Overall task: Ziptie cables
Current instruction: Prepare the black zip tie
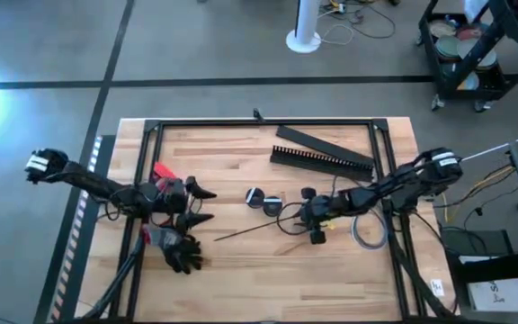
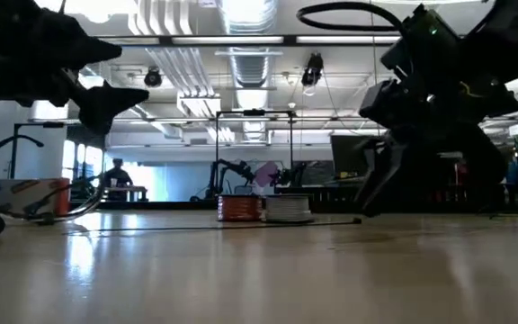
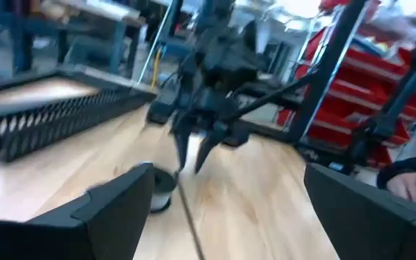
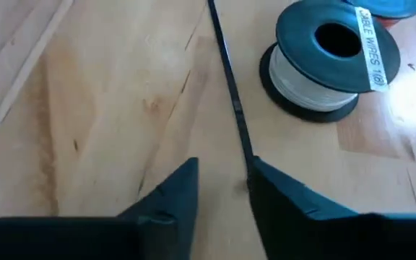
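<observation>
The right gripper [image 4: 222,184] sits low at the ziptie's [image 4: 226,72] near end, fingers slightly apart with the strip beside one tip, not clamped. The left gripper [image 1: 198,205] hangs spread wide near the tabletop's [image 1: 232,261] left edge. The grey cable coil [image 1: 370,231] lies toward the right edge, a wire spool [image 4: 323,61] beside the ziptie

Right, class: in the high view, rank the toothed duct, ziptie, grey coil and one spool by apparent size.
1. toothed duct: longest, and broad.
2. ziptie: nearly as long, far thinner.
3. grey coil.
4. spool: smallest.
All lie flat on the table, so nearness barely skews this.
</observation>
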You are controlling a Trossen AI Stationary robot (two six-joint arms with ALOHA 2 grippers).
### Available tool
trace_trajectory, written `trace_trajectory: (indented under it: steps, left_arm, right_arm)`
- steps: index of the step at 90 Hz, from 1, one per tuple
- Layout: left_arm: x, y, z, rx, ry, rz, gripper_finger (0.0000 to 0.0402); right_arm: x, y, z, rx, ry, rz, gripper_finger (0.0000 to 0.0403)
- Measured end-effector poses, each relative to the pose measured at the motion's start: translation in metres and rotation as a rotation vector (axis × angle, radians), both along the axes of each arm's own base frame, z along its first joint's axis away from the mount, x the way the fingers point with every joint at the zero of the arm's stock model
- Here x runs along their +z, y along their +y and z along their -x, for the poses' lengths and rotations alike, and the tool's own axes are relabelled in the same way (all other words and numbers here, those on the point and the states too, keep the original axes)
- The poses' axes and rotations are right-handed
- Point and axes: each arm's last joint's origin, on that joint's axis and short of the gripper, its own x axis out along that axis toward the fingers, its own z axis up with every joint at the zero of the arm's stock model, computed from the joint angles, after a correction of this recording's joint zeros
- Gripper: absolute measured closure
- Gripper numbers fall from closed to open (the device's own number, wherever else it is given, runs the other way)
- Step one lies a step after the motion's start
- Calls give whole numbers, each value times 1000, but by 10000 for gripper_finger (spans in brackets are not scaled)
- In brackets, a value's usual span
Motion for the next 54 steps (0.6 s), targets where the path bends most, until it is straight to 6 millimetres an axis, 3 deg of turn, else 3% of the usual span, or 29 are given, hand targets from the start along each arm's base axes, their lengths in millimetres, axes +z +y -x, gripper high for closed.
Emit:
trace_trajectory:
  steps: [21,54]
  left_arm:
    - [6,-3,-11,2,-27,-25,56]
    - [28,-7,-32,7,-66,-53,56]
  right_arm:
    - [5,-14,-2,-35,-28,12,342]
    - [-13,-18,-3,3,17,-43,314]
